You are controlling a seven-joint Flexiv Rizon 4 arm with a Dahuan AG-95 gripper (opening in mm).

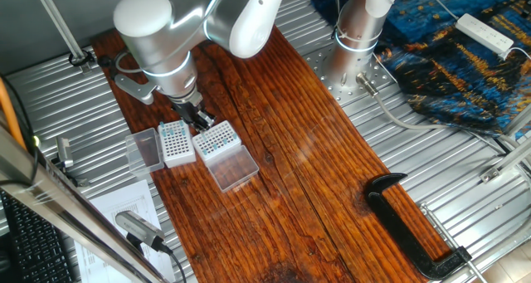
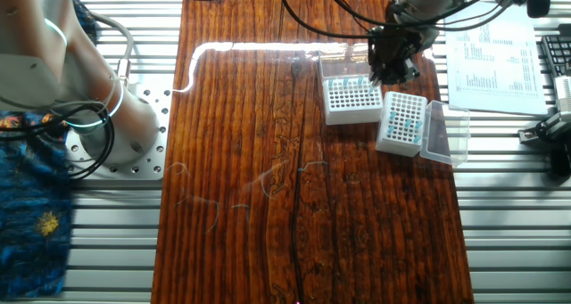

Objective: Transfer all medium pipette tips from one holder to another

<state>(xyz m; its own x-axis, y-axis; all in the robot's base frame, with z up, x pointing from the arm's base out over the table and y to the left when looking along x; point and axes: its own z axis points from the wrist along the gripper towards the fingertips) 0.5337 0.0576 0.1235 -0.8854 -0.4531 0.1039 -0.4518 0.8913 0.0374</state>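
Teal tips [image 2: 406,124] beside hand [image 2: 393,70]

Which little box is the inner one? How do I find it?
Find the long brown wooden board, then the robot's gripper by two small boxes with holey white tops. The inner rack is the one nearer the board's middle; its sides are solid white, and its neighbour, the outer rack, has solid white walls too.

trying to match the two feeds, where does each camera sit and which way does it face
One fixed view: high, angled down the wooden table; arm, base and gripper show.
The other fixed view: nearly overhead from the opposite side; base at left, gripper at top.
Shared: two white-sided racks.
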